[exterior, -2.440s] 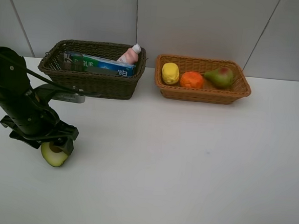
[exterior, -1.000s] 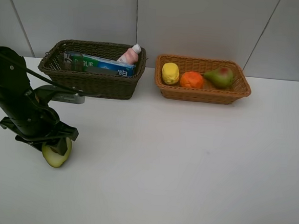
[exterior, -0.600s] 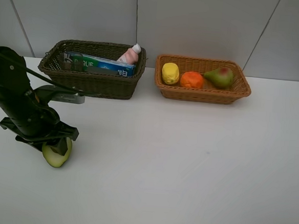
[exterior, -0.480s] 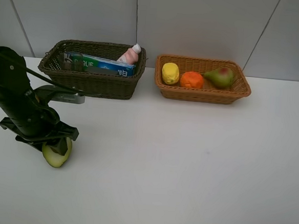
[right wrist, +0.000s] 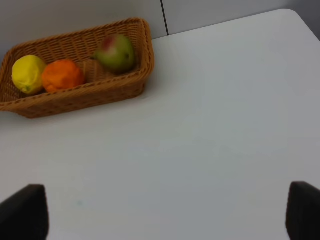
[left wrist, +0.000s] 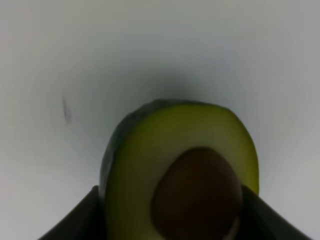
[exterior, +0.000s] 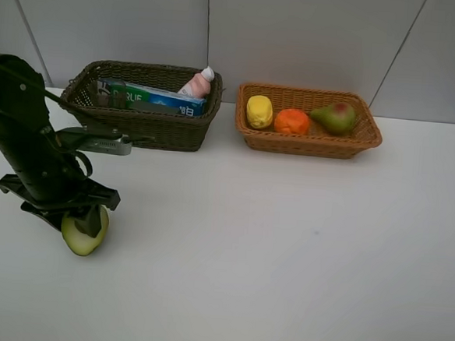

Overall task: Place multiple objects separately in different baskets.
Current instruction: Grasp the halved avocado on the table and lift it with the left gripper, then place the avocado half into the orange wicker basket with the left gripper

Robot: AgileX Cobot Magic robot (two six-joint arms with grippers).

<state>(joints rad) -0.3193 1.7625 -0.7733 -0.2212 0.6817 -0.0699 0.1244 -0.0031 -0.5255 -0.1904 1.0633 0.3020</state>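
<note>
Halved avocado [exterior: 83,233] sits clamped in my left tool [exterior: 86,221] near the worktop's [exterior: 285,245] left edge, cut face and brown pit toward my wrist camera; whether it touches the surface I cannot tell. At the back edge, the dark olive-brown basket [exterior: 141,118] holds the blue-green toothpaste box [exterior: 151,96] and pink white-capped bottle [exterior: 198,82]. Beside it, the light orange-tan basket [exterior: 307,121] holds the lemon [exterior: 259,111], orange [exterior: 292,121] and red-green pear [exterior: 334,116]. My right tool's [right wrist: 160,212] dark fingertips [right wrist: 22,212] stand wide apart, grasping nothing.
</note>
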